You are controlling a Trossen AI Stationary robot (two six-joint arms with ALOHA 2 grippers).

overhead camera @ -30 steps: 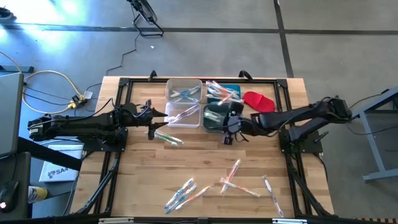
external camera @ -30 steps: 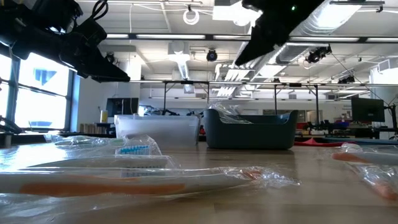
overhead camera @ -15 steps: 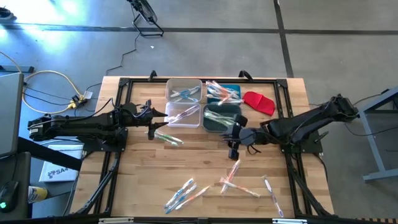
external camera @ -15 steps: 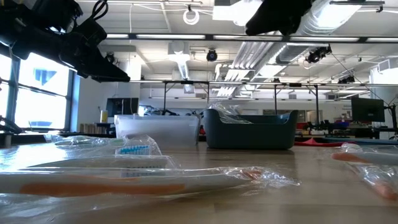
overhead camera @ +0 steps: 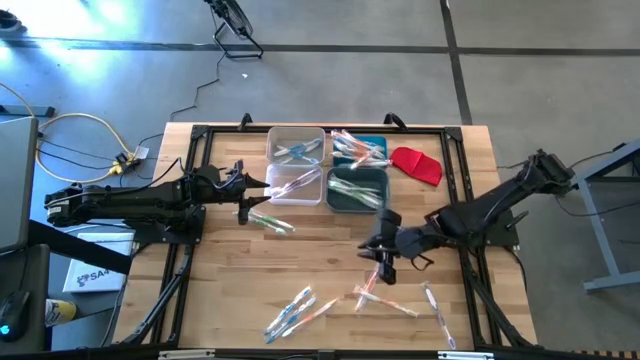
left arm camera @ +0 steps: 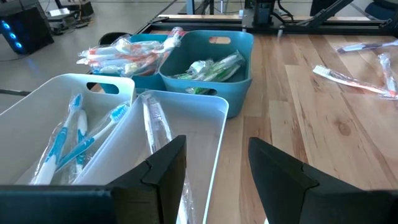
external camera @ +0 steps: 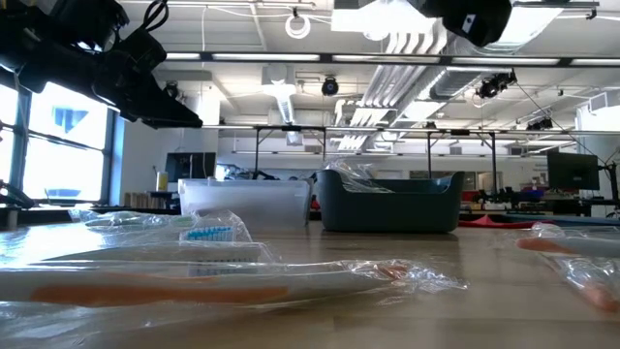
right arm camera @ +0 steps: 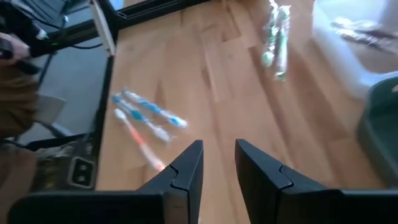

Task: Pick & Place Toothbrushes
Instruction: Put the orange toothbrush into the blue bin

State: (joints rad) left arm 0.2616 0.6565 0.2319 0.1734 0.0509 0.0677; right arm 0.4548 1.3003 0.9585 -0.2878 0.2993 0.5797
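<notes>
Loose wrapped toothbrushes lie flat on the wooden table: an orange cluster (overhead camera: 373, 290), a blue cluster (overhead camera: 294, 312), a pink one (overhead camera: 437, 312) and a green one (overhead camera: 270, 222). More fill the bins at the far side. My right gripper (overhead camera: 383, 268) hovers open just on the far side of the orange cluster; its wrist view (right arm camera: 219, 155) shows blue toothbrushes (right arm camera: 149, 112) and an orange one (right arm camera: 142, 146) ahead. My left gripper (overhead camera: 246, 196) waits open and empty (left arm camera: 214, 158) at the near white bin (left arm camera: 186, 124), which holds a clear-wrapped toothbrush (left arm camera: 155, 124).
Two white bins (overhead camera: 297, 146) (overhead camera: 296, 186) and two teal bins (overhead camera: 360, 148) (overhead camera: 357, 190) stand in a block at the far middle. A red cloth-like piece (overhead camera: 417, 164) lies to their right. Bare wood lies around the loose toothbrushes near the table's near edge.
My right gripper has left the dark teal bin and travelled toward the table's near edge, ending over the orange toothbrush cluster. The left arm and all toothbrushes have stayed put.
</notes>
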